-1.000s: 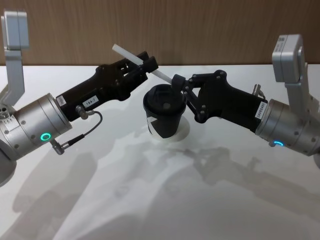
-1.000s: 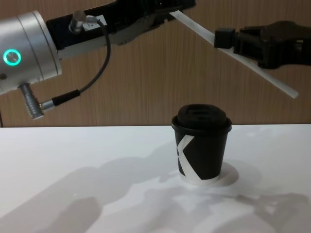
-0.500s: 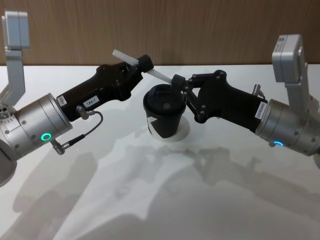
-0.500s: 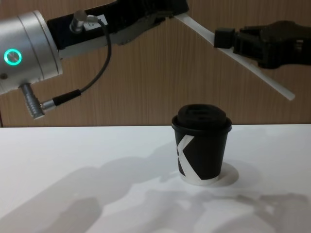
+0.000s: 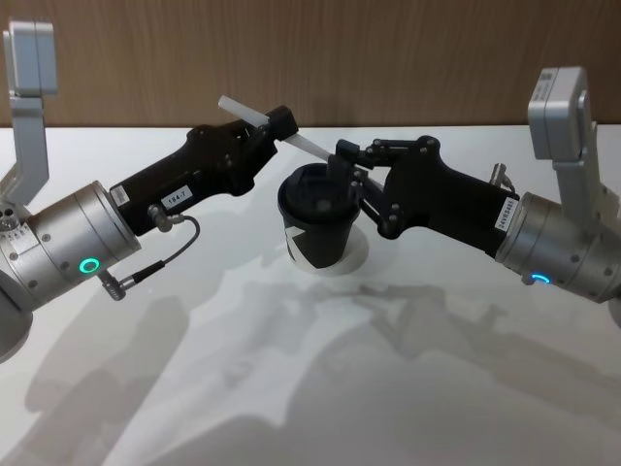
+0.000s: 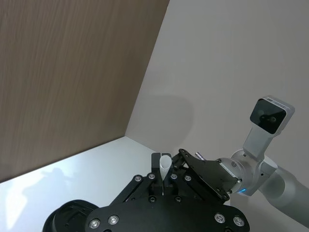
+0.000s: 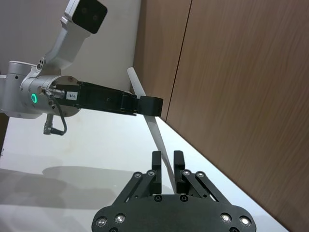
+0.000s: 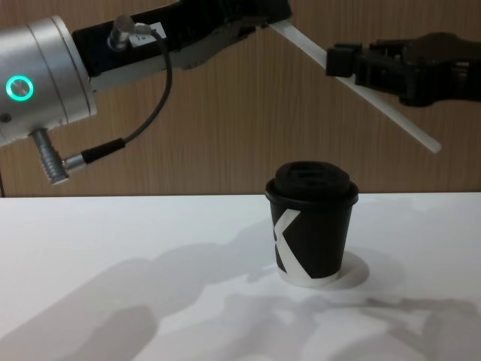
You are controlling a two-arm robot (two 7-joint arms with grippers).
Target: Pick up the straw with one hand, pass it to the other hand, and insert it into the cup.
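The white straw [image 5: 309,148] hangs slanted in the air above the black cup [image 5: 320,218], which stands lidded on the table. My left gripper [image 5: 277,126], on the silver wrist with the green ring, is shut on the straw's upper part. My right gripper [image 5: 344,167] is lower on the straw, with its fingers parted on either side of it. The right wrist view has the straw [image 7: 154,128] running between those fingers [image 7: 178,162] with a gap. Seen from the chest, the straw's [image 8: 376,105] free end points down to the right, above and beyond the cup [image 8: 312,226].
The cup stands on a white round disc [image 8: 359,274] on the white table [image 5: 291,388]. A wooden wall [image 5: 388,58] closes the back. Both arms reach in over the table's far half, and their camera mounts rise at the left and right edges.
The left gripper closed on the straw. The right gripper's fingers then spread apart off it, and the straw's lower end shifted slightly left.
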